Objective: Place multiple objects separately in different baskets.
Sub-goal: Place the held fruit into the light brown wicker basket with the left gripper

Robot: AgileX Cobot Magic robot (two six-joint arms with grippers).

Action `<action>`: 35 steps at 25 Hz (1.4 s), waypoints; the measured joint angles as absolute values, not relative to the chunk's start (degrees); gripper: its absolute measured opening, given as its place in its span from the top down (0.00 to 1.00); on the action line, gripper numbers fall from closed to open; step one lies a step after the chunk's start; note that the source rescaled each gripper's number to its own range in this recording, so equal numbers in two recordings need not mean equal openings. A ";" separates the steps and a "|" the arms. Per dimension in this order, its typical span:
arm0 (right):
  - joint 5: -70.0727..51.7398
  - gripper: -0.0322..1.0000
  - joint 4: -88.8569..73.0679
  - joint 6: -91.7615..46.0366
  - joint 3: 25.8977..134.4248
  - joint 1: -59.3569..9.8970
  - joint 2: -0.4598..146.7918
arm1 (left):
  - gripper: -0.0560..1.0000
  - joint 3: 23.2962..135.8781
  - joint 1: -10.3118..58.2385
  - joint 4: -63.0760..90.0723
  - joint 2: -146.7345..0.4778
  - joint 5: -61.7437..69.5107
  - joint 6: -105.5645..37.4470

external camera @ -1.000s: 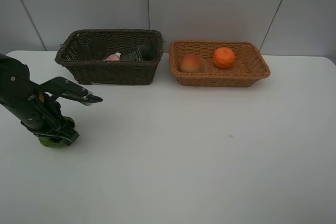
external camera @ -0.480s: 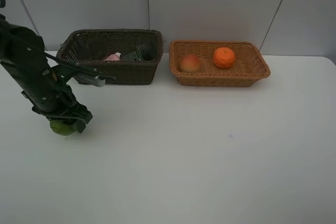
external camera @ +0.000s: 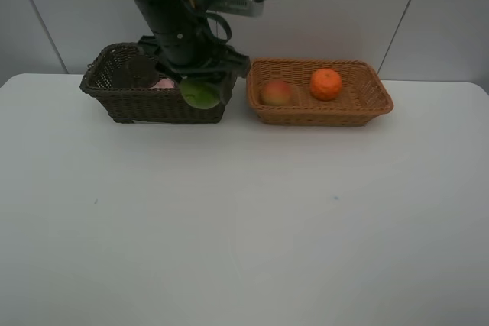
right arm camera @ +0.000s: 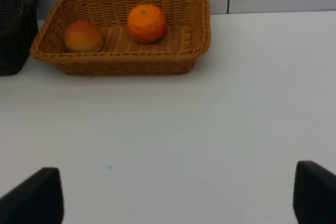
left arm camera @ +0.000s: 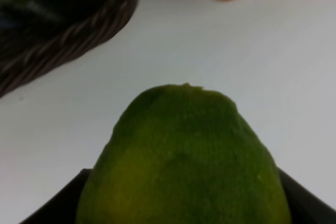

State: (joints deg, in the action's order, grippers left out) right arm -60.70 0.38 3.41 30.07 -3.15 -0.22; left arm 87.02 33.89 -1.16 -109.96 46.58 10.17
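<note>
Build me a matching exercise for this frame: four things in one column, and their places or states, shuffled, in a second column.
Column A
1. green fruit
2. orange
3. pink bottle
4. right gripper

Column B
a. lying inside the dark brown basket
b. open over bare table, holding nothing
c. held in the left gripper, in the air at the dark basket's right end
d. resting in the tan basket beside the peach

Pairs: 1-c, 2-d, 3-a, 4-b
</note>
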 joint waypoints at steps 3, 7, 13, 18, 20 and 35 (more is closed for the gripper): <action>-60.70 0.08 0.38 3.41 30.07 -3.15 -0.22 | 0.24 98.78 36.83 -1.21 -116.12 50.27 10.93; -60.70 0.08 0.38 3.41 30.07 -3.15 -0.22 | 0.24 111.82 38.76 -3.81 -123.81 52.64 11.01; -60.70 0.08 0.38 3.41 30.07 -3.15 -0.22 | 0.24 119.06 40.42 -8.51 -131.99 43.83 11.05; -60.70 0.08 0.38 3.41 30.07 -3.15 -0.22 | 0.24 119.16 41.19 -8.71 -135.58 33.49 11.12; -60.70 0.08 0.38 3.41 30.07 -3.15 -0.22 | 0.24 119.16 41.32 -8.71 -137.12 30.63 11.12; -60.70 0.08 0.38 3.41 30.07 -3.15 -0.22 | 0.24 119.16 41.43 -8.82 -143.89 20.42 11.17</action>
State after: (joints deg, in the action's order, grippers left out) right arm -60.70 0.38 3.41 30.07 -3.15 -0.22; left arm 119.16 41.43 -8.82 -143.89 20.42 11.17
